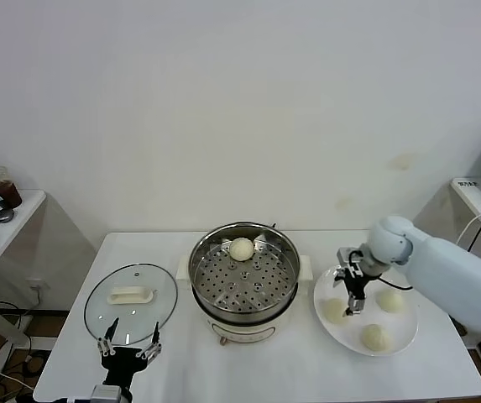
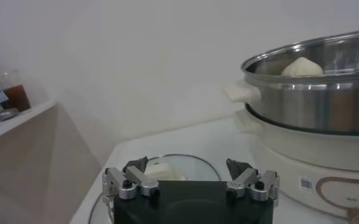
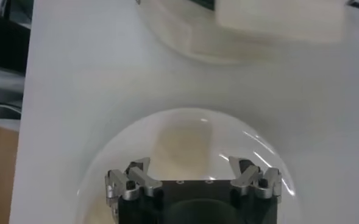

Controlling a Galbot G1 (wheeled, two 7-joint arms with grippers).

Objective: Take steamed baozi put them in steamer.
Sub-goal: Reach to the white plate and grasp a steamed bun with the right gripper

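Steel steamer (image 1: 244,273) holds one baozi (image 1: 241,248) at its far side; three sit on the plate (image 1: 404,340) right. My right gripper (image 1: 351,295), jaws released, partly hides one; left gripper (image 1: 128,346) is cut off near the lid (image 1: 131,295), also released.

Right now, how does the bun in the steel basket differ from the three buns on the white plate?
The bun in the steamer sits alone on the perforated floor of the steamer, near its far wall; the three plate buns lie spread on the flat white plate. The right hand hangs open over the plate buns, while nothing is near the bun in the steamer. All look alike: small, round, smooth, pale cream.
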